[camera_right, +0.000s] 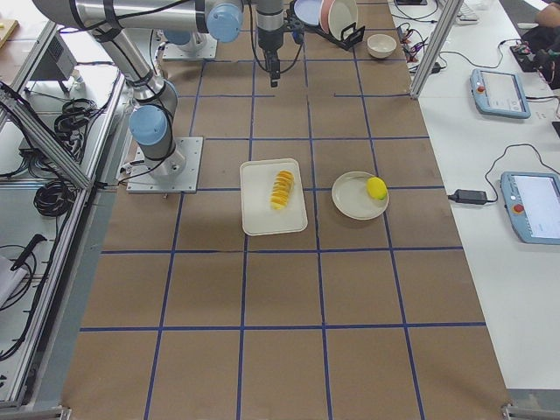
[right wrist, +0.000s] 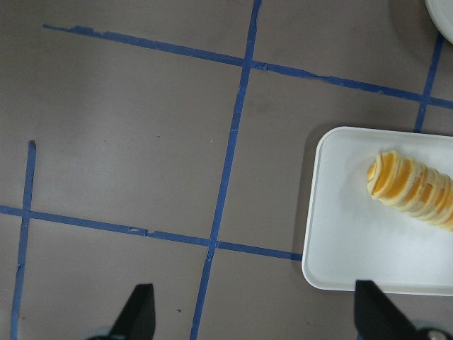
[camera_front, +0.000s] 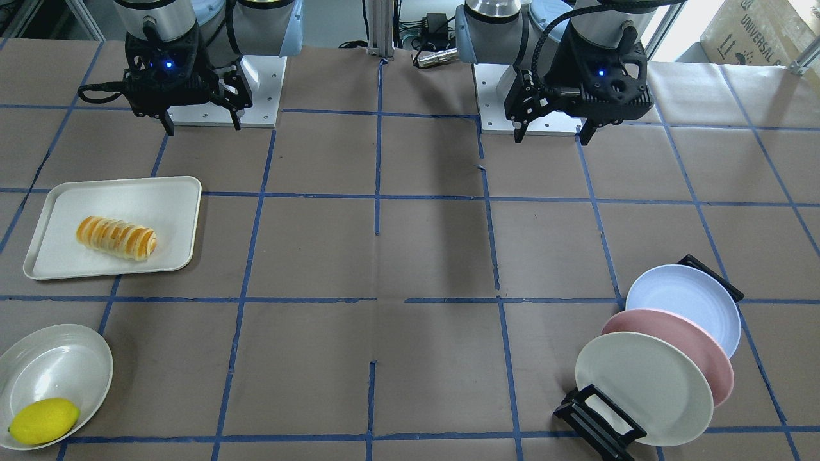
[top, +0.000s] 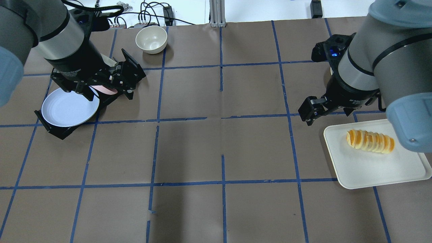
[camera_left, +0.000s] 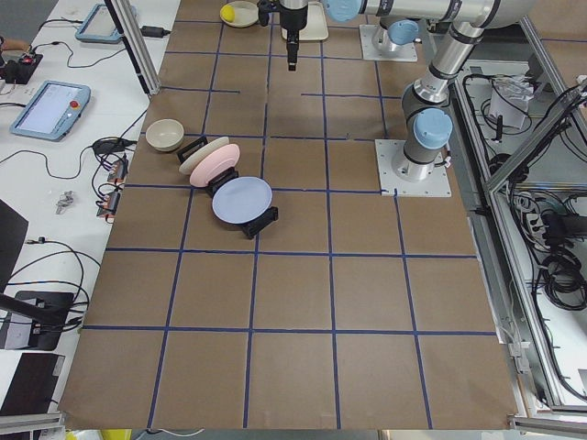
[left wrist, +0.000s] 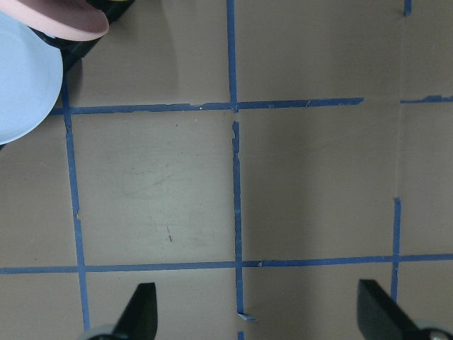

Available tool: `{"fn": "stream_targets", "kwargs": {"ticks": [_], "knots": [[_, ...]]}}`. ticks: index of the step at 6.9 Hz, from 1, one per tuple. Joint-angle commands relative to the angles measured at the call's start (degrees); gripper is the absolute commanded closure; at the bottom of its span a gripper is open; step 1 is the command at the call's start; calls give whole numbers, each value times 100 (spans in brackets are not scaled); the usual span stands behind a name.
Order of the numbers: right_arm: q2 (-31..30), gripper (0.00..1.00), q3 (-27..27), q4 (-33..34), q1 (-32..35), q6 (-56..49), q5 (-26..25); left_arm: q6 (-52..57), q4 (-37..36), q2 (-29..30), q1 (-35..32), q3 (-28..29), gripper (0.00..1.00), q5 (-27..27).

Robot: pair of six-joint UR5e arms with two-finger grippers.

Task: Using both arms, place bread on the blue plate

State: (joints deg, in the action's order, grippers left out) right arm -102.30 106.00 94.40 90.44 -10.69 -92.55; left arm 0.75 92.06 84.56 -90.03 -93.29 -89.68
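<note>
The bread (camera_front: 116, 238) lies on a white tray (camera_front: 166, 205); the overhead view (top: 370, 141) and the right wrist view (right wrist: 414, 191) show it too. The blue plate (camera_front: 685, 306) stands tilted in a black rack, behind a pink plate (camera_front: 695, 349) and a cream plate (camera_front: 640, 387). It also shows in the overhead view (top: 69, 108) and the left wrist view (left wrist: 21, 78). My right gripper (camera_front: 200, 121) is open and empty, high above the table beside the tray. My left gripper (camera_front: 552, 133) is open and empty, high above the table near the rack.
A lemon (camera_front: 43, 420) sits in a white bowl (camera_front: 57, 358) near the tray. A cream bowl (top: 151, 38) stands beyond the rack (camera_front: 599, 419). Blue tape lines grid the brown table.
</note>
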Motion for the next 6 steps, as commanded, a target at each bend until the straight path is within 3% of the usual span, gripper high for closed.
{"fn": "stream_targets", "kwargs": {"ticks": [1,3,5,6], "knots": [[-1,0,17,8,0,-3,0,-13,144,86,3,178,0,4],[8,0,34,17,0,-3,9,205,223,523,378,704,0,21],[43,0,87,25,-26,-117,53,1343,409,972,1221,1268,0,109],[52,0,253,78,-131,-909,36,1836,400,1244,1712,1409,0,161]]}}
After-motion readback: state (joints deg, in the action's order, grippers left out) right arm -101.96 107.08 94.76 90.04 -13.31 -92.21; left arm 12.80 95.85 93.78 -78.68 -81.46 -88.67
